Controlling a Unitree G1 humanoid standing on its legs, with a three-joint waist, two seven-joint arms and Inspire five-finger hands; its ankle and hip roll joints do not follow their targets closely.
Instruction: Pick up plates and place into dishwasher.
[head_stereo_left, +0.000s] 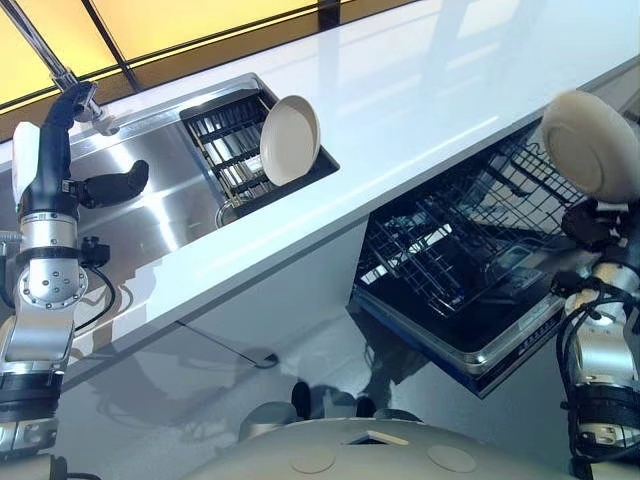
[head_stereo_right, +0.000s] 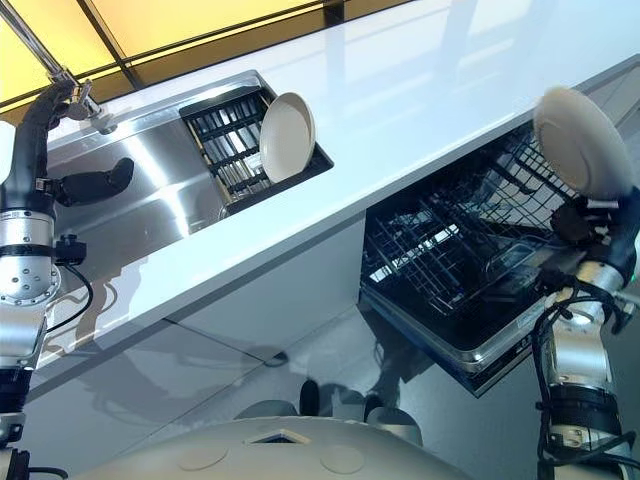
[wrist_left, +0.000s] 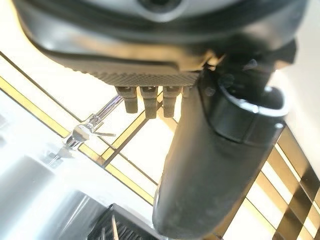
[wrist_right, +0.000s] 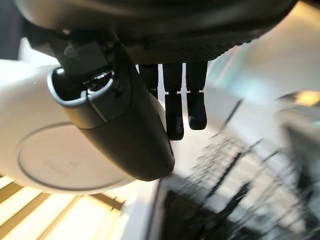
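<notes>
Fingers (head_stereo_left: 115, 185) of the left hand (head_stereo_left: 60, 150) hang loose and empty above the sink (head_stereo_left: 150, 215). A cream plate (head_stereo_left: 290, 140) stands on edge in the sink rack (head_stereo_left: 235, 150). Right hand (head_stereo_left: 595, 222) pinches a second round white plate (head_stereo_left: 592, 145) above the open dishwasher (head_stereo_left: 470, 265).

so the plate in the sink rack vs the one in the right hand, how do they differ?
The rack plate stands on edge in the dark rack inside the sink, with no hand on it. The held plate is pinched by the right hand, raised above the open dishwasher's wire basket, showing its underside. Both are round and cream-white.
</notes>
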